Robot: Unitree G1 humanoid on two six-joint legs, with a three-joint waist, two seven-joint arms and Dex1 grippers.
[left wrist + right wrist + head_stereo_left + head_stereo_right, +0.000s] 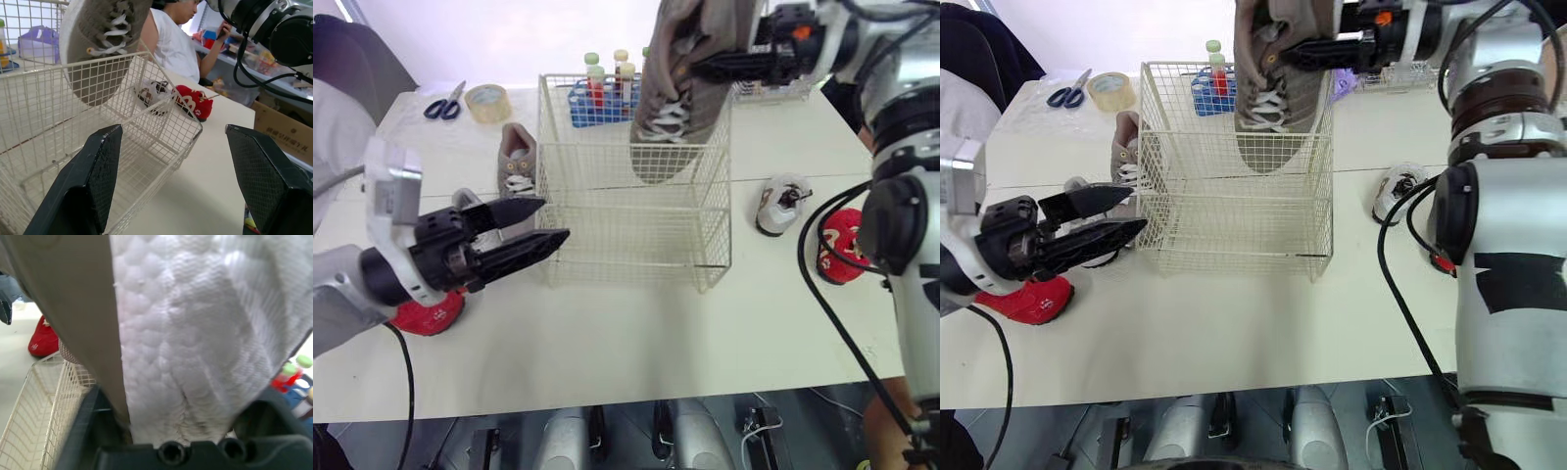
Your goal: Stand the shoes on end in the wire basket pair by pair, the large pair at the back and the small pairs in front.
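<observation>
Right gripper [703,67] was clamped on the heel end of a large grey shoe [671,108]. The shoe hung toe-down and laces forward over the back half of the wire basket [626,245]. Its toe was below the rim and inside the mesh, with the heel well above it. In the left wrist view the toe looked clear of the basket floor. Contact with the back wall couldn't be judged. The right wrist view showed the shoe's white textured sole pinched between the fingers.

Left gripper [553,219] had its fingers spread apart and held nothing. It hovered just beside the basket's front-left corner, pointing at it.

The basket sat mid-table [636,352].

- The other large grey shoe [516,162] lay flat on the table just left of the basket, toward the back.
- One small red shoe [429,315] sat near the table's left edge, partly under the left arm.
- A small white shoe [781,204] sat right of the basket.
- A second red shoe [837,245] sat beyond the white one, near the right edge.
- Something small and grey sat behind the left gripper, too hidden to identify.

A tape roll [487,102] and scissors [443,104] lay side by side at the back-left corner. A blue rack of bottles [597,98] stood just behind the basket. A person [171,44] in a white top sat off the table's right side.
</observation>
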